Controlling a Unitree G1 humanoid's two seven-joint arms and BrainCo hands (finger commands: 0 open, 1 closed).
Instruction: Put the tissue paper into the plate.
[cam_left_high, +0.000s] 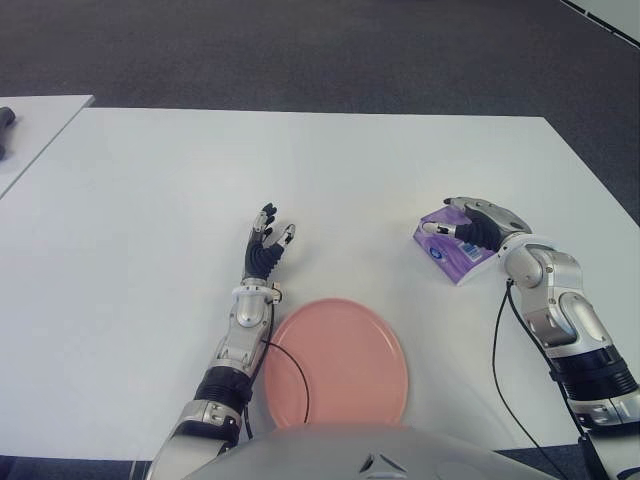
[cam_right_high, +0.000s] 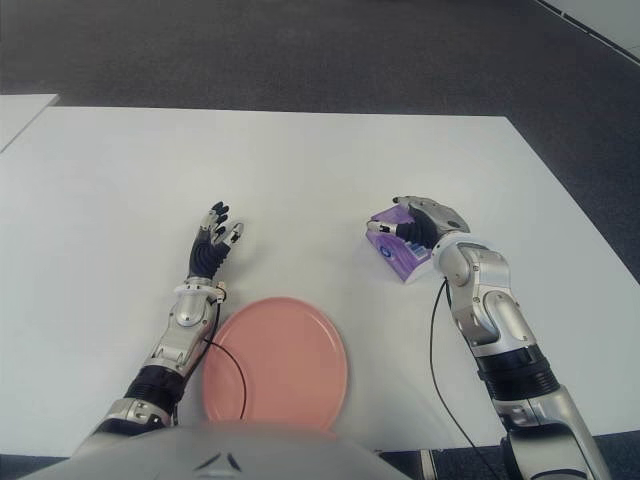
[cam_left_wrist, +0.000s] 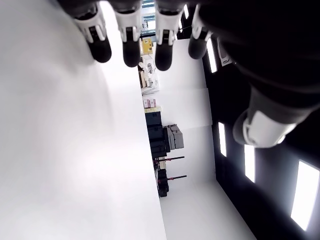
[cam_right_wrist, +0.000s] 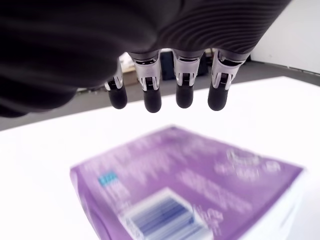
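R hand centre-right of frame, over purple tissue pack on white table, fingers spread, not gripping. Pink plate bottom centre. L hand left-centre, fingers wide, holding nothing.

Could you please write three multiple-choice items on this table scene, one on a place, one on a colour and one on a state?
1. Where is the tissue pack?
A. On the plate
B. On the table, on the robot's right side
C. In the left hand

2. What colour is the plate?
A. Pink
B. Blue
C. Green

3. How is the right hand placed?
A. Closed around the pack and lifting it
B. Lying flat on the plate
C. Over the pack, fingers extended, nothing grasped

Key: 1 B, the pack lies on the white table, apart from the plate. 2 A, the plate is pink. 3 C, the right wrist view shows straight fingers above the pack. The left hand shows open beyond the plate.
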